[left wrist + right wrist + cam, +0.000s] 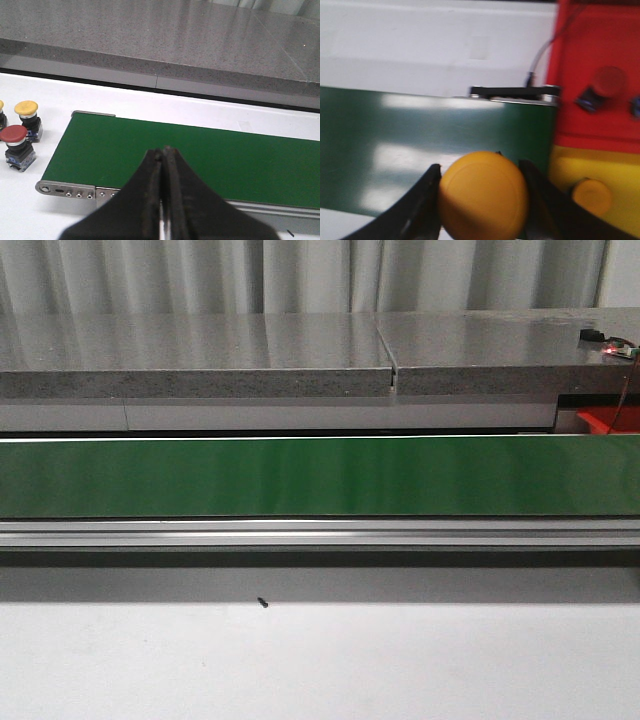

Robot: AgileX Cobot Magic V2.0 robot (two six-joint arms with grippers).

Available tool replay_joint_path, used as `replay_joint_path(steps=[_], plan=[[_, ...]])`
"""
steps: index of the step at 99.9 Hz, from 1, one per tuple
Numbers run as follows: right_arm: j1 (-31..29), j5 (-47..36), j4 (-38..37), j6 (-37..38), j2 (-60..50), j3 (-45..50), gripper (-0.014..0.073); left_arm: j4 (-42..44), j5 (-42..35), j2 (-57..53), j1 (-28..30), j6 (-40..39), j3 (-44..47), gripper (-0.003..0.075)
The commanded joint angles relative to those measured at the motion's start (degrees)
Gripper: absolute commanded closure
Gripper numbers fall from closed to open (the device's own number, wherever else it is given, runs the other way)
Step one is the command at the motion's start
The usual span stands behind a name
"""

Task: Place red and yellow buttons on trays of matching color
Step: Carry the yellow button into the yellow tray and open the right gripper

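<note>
A yellow button [484, 195] with a domed cap sits clamped between the right gripper's [482, 200] jaws above the green belt. Beside the belt's end, the red tray [600, 75] holds a red button [606, 82], and the adjoining yellow tray [570, 167] holds another yellow button [591, 196]. By the belt's other end, a red-capped button [15, 145] and a yellow-capped button [27, 117] stand upright on the white worktop [30, 215].

A: What is sitting behind the green conveyor belt [320, 477]?

B: A grey speckled stone ledge [200, 360] is running the full width, with a seam splitting it right of the middle. Pale pleated curtains [300, 275] are hanging behind it.

A: And in front?

B: The white counter [320, 660] is catching soft, even light, and a shadow is lying under the belt's metal rail.
</note>
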Motion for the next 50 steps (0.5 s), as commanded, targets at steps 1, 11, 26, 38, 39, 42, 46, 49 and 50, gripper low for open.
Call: replay_joint_path(steps=[1,11,26,38,39,42,46,49,50], plan=[[-6.7,-1.5,0.7,0.0,-1.4,-1.9,0.0305,-0.5,-4.0,0.6,-0.5,0.1,-1.5,0.0741],[-12.7,-3.6,1.0,0.0,-0.4,-1.9,0.0305,-0.5,-4.0,0.6,-0.5,0.1,-1.5,0.0741],[-17.0,-5.8,1.7,0.0,2.5,-1.9,0.0305,-0.5,-4.0,0.6,-0.5,0.1,-1.5,0.0741],[-18.5,-6.4,1.6,0.0,6.4,-1.9,0.0305,-0.5,-4.0,0.6,-0.5,0.1,-1.5,0.0741],[-18.6,-6.4,1.5,0.0,6.9,-1.9,0.0305,-0.5,-4.0,0.6,-0.5,0.1,-1.5,0.0741],[-19.0,-6.4,1.2,0.0,7.8,-1.9,0.0305,-0.5,-4.0,0.6,-0.5,0.1,-1.5,0.0741],[-19.5,-6.4,0.7,0.0,9.2,-1.9,0.0305,-0.5,-4.0,0.6,-0.5,0.1,-1.5,0.0741],[-20.1,-6.4,0.7,0.0,10.0,-1.9,0.0305,-0.5,-4.0,0.6,-0.5,0.1,-1.5,0.0741],[-20.2,-6.4,0.7,0.0,10.3,-1.9,0.0305,-0.5,-4.0,0.6,-0.5,0.1,-1.5,0.0741]])
